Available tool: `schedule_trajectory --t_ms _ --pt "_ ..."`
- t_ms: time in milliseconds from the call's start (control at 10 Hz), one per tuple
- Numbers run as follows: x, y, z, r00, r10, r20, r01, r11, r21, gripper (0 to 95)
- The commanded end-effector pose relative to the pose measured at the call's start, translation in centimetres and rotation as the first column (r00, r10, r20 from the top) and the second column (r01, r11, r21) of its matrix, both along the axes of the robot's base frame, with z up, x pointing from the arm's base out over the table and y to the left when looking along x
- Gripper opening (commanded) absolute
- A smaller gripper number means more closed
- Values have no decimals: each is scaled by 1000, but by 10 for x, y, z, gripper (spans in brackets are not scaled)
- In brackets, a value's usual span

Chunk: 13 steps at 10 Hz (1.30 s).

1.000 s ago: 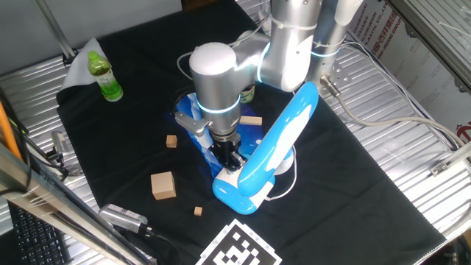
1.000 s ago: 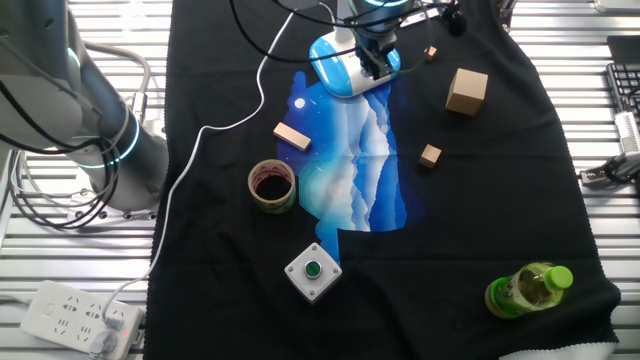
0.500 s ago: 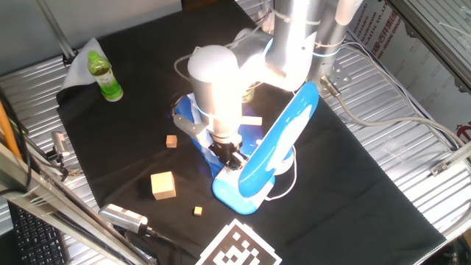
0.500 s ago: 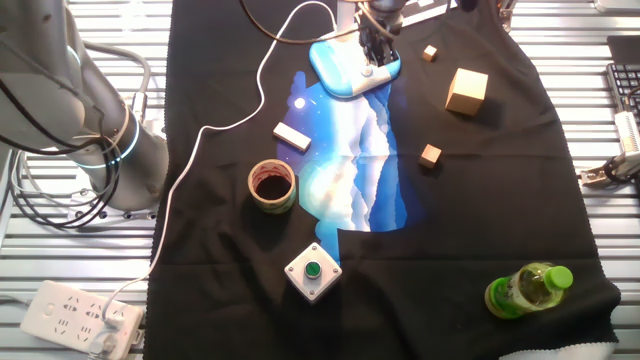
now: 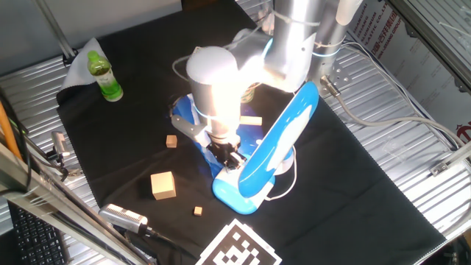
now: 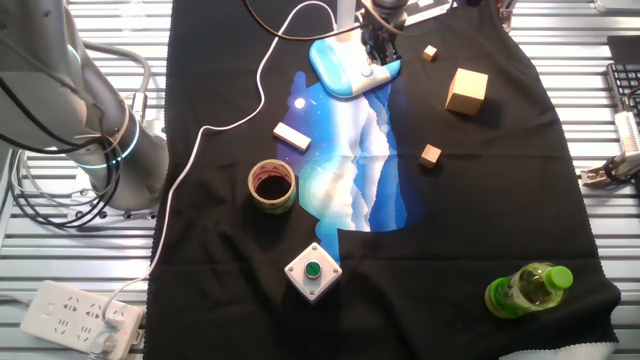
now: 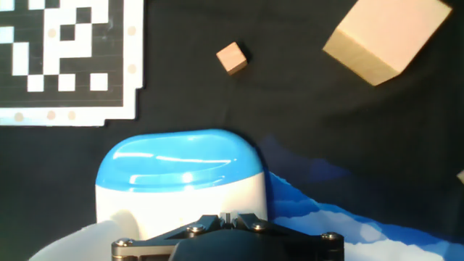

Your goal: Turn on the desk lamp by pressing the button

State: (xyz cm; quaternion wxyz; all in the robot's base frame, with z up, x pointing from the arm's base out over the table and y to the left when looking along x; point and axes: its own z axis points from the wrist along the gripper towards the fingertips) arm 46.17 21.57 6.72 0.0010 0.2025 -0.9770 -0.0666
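Observation:
The desk lamp stands on the black cloth, its long oval arm raised over the blue-and-white base. It also shows in the other fixed view and in the hand view. The lamp is lit: warm light falls on my wrist. My gripper points straight down, its tips just above the base. In the hand view the gripper has its fingertips touching each other, shut and empty. The button is hidden under them.
A blue-white patterned sheet lies by the base. Wooden blocks, a tape roll, a green push button on a grey box, a green bottle, a checkered marker and the lamp's white cable lie around.
The lamp has gone from dark to lit since one second ago. My gripper has risen slightly above the base and is still moving slowly.

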Motion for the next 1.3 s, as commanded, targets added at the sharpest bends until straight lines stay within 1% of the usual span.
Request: schedule_trajectory --t_ms 100,400,500,600,700,800,900,1100,1300 --pt "3 -4 0 1000 8 1 -8 1000 0 0" --pt "6 -15 3 1000 16 0 -16 1000 1 0" --pt "6 -25 3 1000 30 3 -30 1000 1 0" --pt "4 -32 3 1000 29 9 -29 1000 -12 0" --pt "0 -40 4 999 17 29 -16 999 -43 0" --pt "-3 -48 6 999 0 48 3 998 -60 0" --pt "-7 -61 10 997 -14 70 19 998 -67 0" --pt "-13 -95 24 997 -12 80 20 995 -95 0" --pt "-13 -121 37 996 -29 83 37 995 -98 0"
